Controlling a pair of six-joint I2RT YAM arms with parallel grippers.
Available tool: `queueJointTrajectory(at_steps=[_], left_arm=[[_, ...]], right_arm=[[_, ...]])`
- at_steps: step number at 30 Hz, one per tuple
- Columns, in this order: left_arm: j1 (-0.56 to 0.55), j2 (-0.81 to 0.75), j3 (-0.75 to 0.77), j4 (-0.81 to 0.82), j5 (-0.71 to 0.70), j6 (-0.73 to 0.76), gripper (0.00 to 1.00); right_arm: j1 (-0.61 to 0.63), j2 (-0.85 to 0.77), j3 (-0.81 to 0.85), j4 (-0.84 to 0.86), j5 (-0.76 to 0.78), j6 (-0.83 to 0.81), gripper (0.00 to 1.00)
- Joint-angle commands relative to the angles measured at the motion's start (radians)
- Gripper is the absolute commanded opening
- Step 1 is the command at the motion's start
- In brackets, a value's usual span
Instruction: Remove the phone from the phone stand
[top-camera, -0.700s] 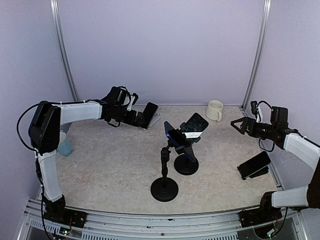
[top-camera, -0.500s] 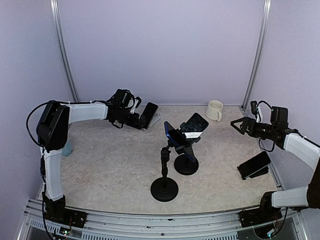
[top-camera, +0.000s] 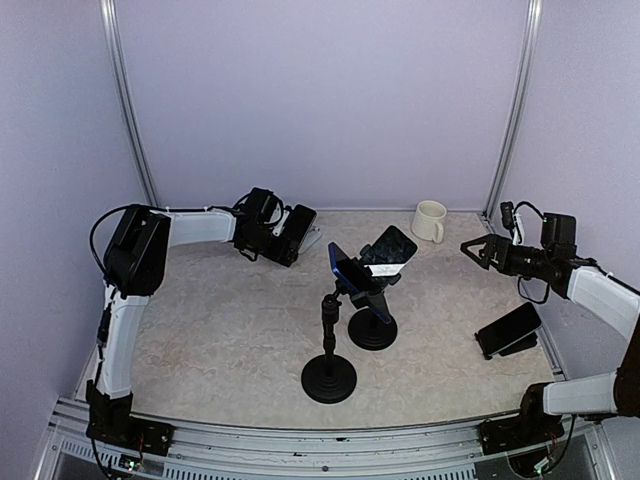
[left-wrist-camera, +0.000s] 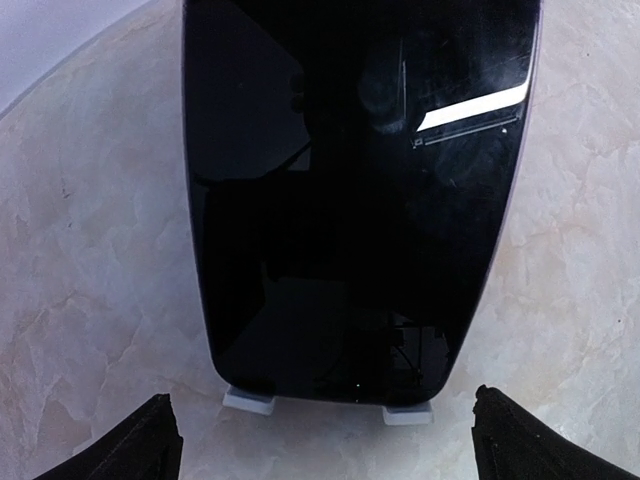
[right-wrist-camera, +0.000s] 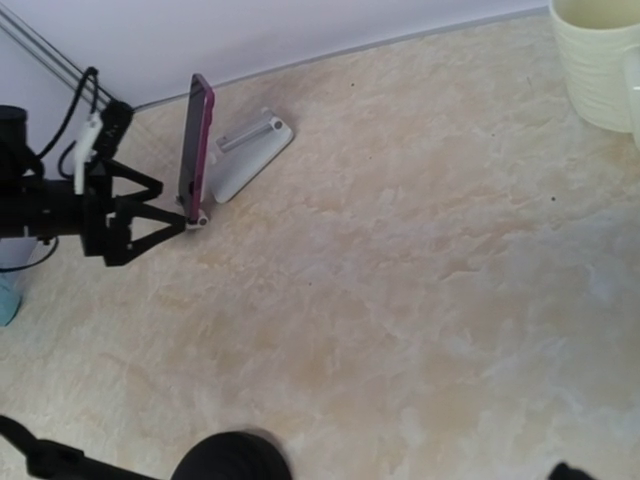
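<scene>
- The phone (left-wrist-camera: 355, 190) leaned in its white stand (left-wrist-camera: 250, 400) at 11 o'clock on the table (top-camera: 220, 330).
- Our left gripper (left-wrist-camera: 320, 450) gaped wide and empty just before it; the right gripper (top-camera: 478, 250), at 3 o'clock, was spread too.
- We judged the phone stiff, light, glass-slick and breakable: pinch its long side edges.

We find no readable text, brand, number or sign in any view. The dark phone screen (left-wrist-camera: 360, 200) shows only reflections; a white strip (top-camera: 381, 269) on the clamped phone (top-camera: 392, 245) is too small to make out.
</scene>
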Motion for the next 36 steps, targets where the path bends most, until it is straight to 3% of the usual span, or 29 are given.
queueJointTrajectory(at_steps=[1,17,29,36], left_arm=[[-0.006,0.056,0.083,-0.036,-0.003,0.026,0.99],[-0.003,0.173,0.177,-0.066,0.002,0.033,0.95],[0.007,0.126,0.110,-0.030,-0.009,-0.002,0.70],[0.031,0.046,0.004,0.031,-0.023,-0.040,0.61]], right_arm=[[-0.015,-0.004,0.020,0.001,-0.020,-0.006,1.00],[-0.015,0.025,0.048,0.000,-0.027,-0.007,1.00],[-0.015,0.027,0.049,0.009,-0.031,-0.006,1.00],[-0.015,0.031,0.049,0.014,-0.039,-0.004,1.00]])
